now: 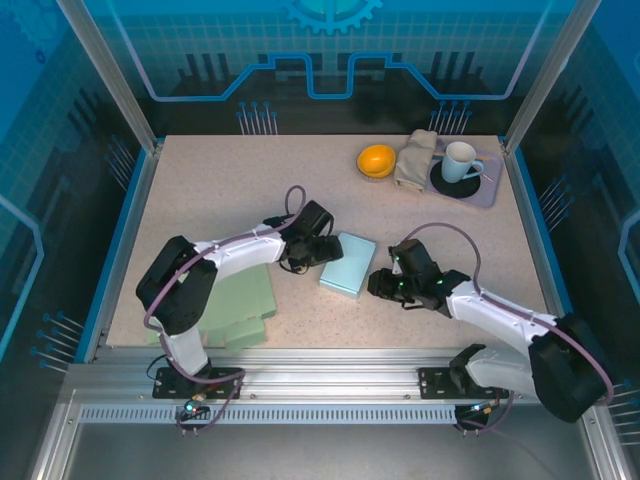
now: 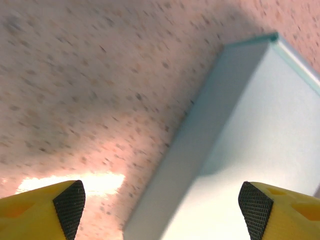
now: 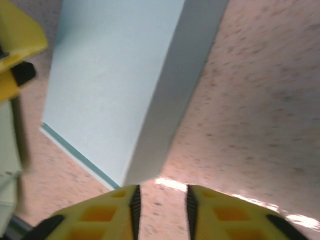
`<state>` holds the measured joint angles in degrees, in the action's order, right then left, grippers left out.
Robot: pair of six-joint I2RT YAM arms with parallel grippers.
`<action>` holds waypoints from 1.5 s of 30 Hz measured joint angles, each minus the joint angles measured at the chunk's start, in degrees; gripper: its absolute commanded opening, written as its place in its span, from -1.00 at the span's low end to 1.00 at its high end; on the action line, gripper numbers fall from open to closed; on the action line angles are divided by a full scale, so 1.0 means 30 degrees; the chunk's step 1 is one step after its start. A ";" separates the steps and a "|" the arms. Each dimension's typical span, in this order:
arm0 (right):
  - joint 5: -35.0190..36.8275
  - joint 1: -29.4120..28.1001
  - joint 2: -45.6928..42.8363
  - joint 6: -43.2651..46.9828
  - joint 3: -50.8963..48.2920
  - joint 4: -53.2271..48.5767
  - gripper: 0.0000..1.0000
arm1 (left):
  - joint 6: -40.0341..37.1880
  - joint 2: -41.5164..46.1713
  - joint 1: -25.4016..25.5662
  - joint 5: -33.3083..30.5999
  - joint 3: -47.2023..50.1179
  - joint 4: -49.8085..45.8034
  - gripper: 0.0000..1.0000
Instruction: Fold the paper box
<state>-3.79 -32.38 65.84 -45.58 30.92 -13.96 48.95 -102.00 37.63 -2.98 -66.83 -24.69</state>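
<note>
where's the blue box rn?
Top view: box sits near the table centre between the grippers, left gripper at its left edge, right gripper just off its near-right corner.

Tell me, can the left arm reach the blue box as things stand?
Probably yes. The left gripper stands open right beside the box, and nothing lies between them.

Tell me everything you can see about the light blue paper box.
The paper box is pale blue, matte card, a shallow closed rectangle with a darker teal line along one edge. It lies flat on the speckled table near the middle, between the left gripper and right gripper; contact with either is unclear.
</note>
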 measured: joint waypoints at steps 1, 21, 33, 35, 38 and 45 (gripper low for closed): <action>0.0379 0.0131 -0.0313 0.0678 0.0306 -0.0692 -0.11 | -0.0015 0.0087 -0.0102 -0.0102 0.0015 -0.0204 0.69; -0.1297 0.4029 1.1060 1.4695 1.1358 -0.1690 0.11 | 0.4058 0.2280 0.3759 0.0415 0.4575 0.3796 0.67; -0.3395 0.4080 1.3012 1.4549 1.2575 -0.2368 0.12 | 0.4000 0.0583 0.3366 0.0335 0.3053 0.4095 0.60; -0.3555 0.4102 1.3049 1.4331 1.2451 -0.2397 0.12 | 0.3854 0.0321 0.3213 0.0291 0.2703 0.4029 0.59; -0.3657 0.4415 1.3041 1.4010 1.2291 -0.2353 0.11 | 0.3483 -0.0262 0.3024 0.0270 0.1887 0.3665 0.55; -0.3752 0.6127 1.2845 1.3012 1.1533 -0.2550 0.10 | 0.2426 -0.2113 0.2259 0.0270 -0.0801 0.2885 0.53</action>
<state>-15.05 -14.00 104.38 -6.55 65.52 -21.61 56.23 -108.33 44.40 -2.17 -69.23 -16.03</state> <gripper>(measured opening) 0.552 0.769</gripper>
